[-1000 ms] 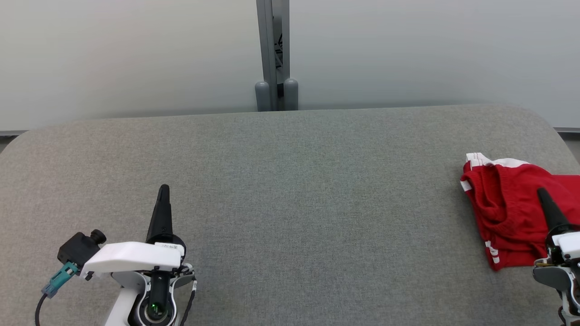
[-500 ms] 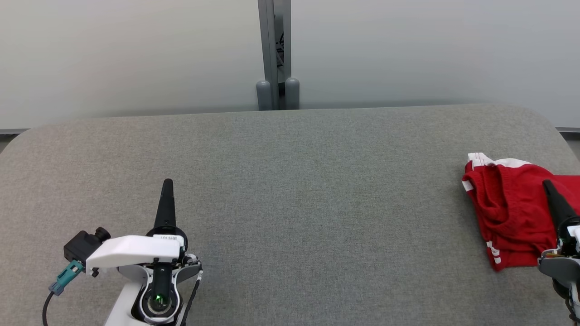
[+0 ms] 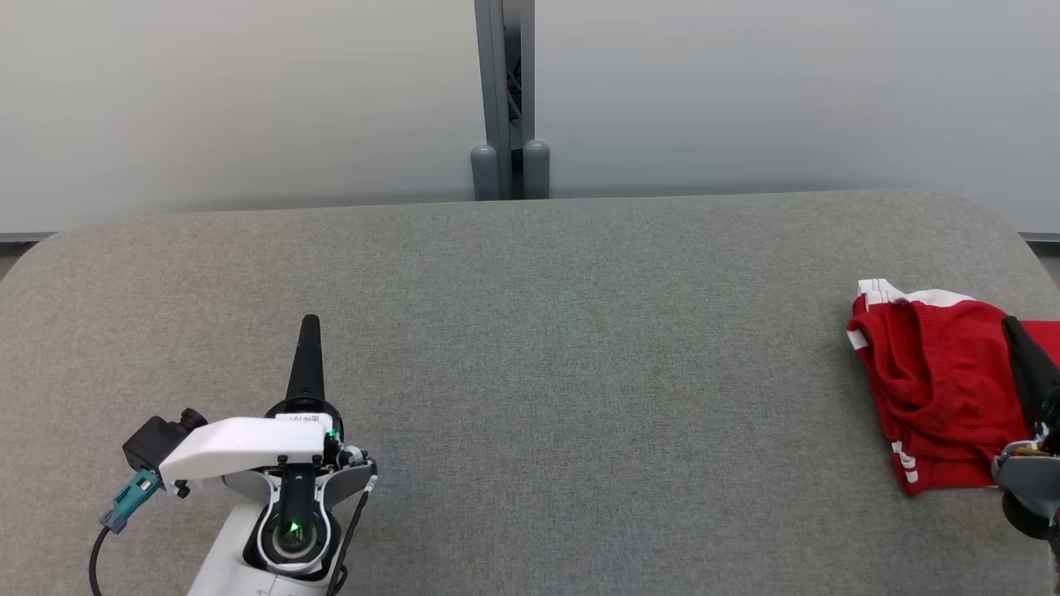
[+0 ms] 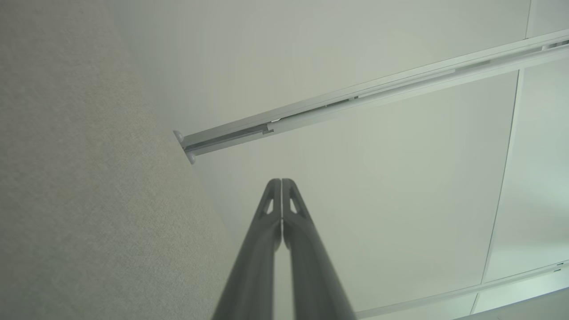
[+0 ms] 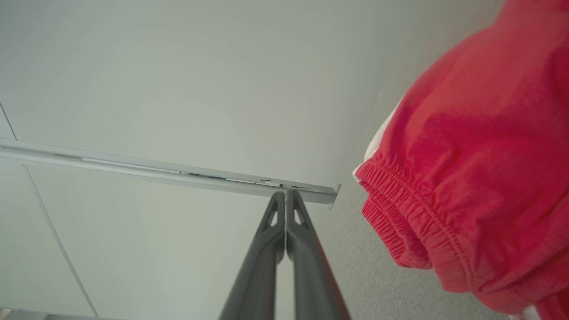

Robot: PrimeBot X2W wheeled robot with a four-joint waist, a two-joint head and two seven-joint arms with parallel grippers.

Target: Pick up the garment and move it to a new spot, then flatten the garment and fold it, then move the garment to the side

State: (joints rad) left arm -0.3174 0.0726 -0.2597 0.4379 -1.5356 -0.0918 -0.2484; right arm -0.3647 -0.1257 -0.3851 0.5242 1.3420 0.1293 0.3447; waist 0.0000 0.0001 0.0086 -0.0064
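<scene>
Here the red garment (image 3: 936,389) lies bunched on the grey surface (image 3: 530,331), at its far right side. It is just beside the right gripper (image 3: 1012,331), whose dark fingers stand in front of the cloth in the head view. In the right wrist view the same garment (image 5: 480,178) rises as a soft heap to one side of the closed fingertips, and its gathered elastic hem is the part nearest to them. The jaws of the right gripper are pressed together and hold nothing. The left gripper (image 3: 309,324) is well apart from the garment, over bare surface, and its jaws are also closed and empty, as the left wrist view shows.

The garment looks light and limp, a thin knit with white trim (image 3: 882,291) at one edge. It will probably sag and drape when lifted, and it may slide a little on the felt-like surface. A good place to take hold seems to be the thick elastic hem or a raised fold, because a single flat layer could slip out. For this, the right jaws must first open.
</scene>
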